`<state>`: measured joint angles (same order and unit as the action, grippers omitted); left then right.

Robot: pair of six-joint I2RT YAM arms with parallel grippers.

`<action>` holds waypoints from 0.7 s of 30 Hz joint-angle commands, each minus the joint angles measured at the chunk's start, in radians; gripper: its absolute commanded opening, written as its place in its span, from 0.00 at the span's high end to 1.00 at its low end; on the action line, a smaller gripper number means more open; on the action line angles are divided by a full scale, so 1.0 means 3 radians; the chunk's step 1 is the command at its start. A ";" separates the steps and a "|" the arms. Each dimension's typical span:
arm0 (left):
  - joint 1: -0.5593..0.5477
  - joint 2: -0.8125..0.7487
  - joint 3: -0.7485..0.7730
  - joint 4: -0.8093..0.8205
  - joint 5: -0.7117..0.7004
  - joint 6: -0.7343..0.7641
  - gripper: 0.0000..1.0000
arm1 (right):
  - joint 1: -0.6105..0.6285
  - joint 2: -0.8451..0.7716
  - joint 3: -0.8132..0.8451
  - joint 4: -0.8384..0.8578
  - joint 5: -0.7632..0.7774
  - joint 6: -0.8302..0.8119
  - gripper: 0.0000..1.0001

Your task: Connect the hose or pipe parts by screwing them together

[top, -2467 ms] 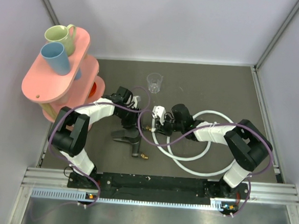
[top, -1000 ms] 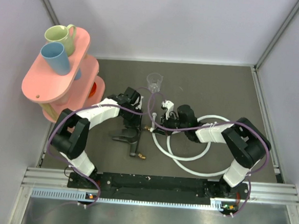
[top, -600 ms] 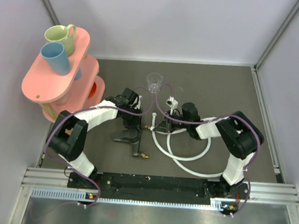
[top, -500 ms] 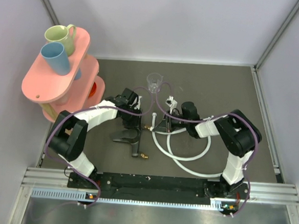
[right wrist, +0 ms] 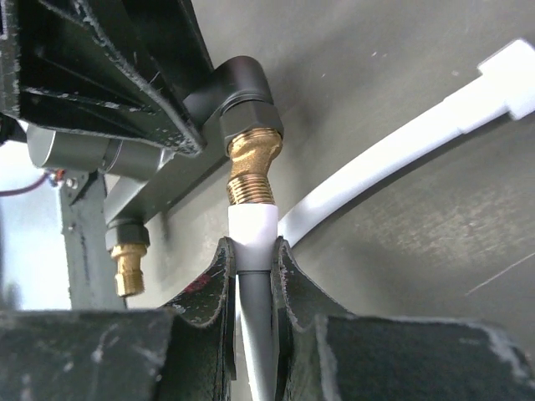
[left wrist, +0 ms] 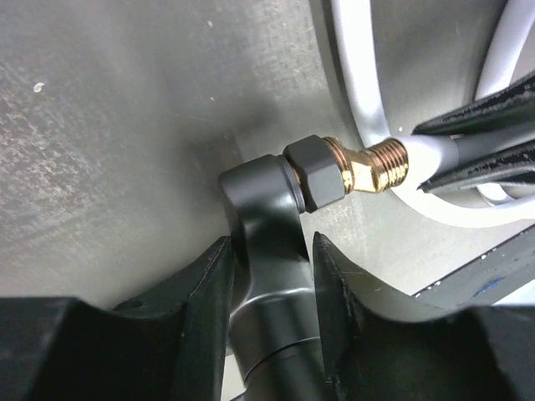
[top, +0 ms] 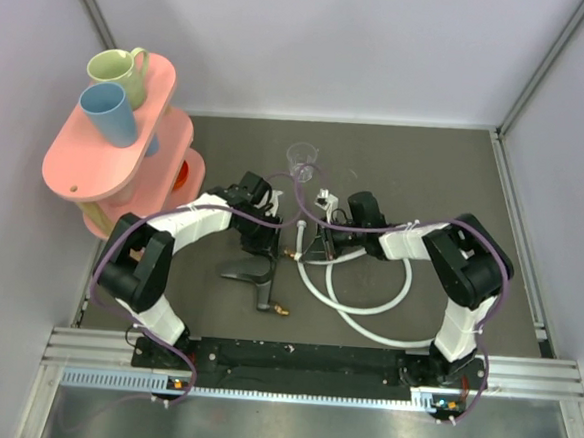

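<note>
Now the white hose (right wrist: 376, 171) has its end butted against the brass thread (left wrist: 372, 165) of the black fitting (left wrist: 263, 209), near the middle of the table (top: 426, 168). The hose loops lie right of centre. The right gripper (right wrist: 252, 255) pinches the hose just behind its white tip. The left gripper (left wrist: 269, 251) straddles the fitting's stem, with its fingers close on both sides. I cannot tell whether they press it. The joint looks lined up but not screwed on. Compared with a couple of seconds back, the right wrist has turned but hardly moved, with the hose end already at the fitting, which lies where it did.
</note>
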<state>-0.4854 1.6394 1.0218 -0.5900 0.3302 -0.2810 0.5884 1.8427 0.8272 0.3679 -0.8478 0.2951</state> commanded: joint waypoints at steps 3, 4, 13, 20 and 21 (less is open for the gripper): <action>-0.0182 0.0012 0.0265 0.0300 0.0700 0.0031 0.48 | 0.0161 -0.0313 0.0280 0.0129 -0.0124 -0.0523 1.00; -0.0182 0.0027 0.0270 0.0264 0.0628 0.0037 0.47 | 0.0166 -0.0318 0.0280 0.0118 -0.0119 -0.0549 1.00; -0.0187 0.0068 0.0301 0.0141 0.0408 -0.0096 0.41 | 0.0206 -0.0405 0.0244 0.0088 0.0029 -0.0764 1.00; -0.0279 0.0073 0.0291 0.0151 -0.0006 -0.0234 0.42 | 0.0273 -0.0456 0.0198 0.0195 0.0147 -0.0764 1.00; -0.0294 0.0068 0.0296 0.0141 -0.0158 -0.0260 0.43 | 0.0268 -0.0456 0.0178 0.0230 0.0157 -0.0738 1.00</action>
<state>-0.5228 1.6485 1.0679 -0.6441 0.2932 -0.3058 0.6186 1.7771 0.8398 0.2836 -0.7658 0.0700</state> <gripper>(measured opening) 0.587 0.100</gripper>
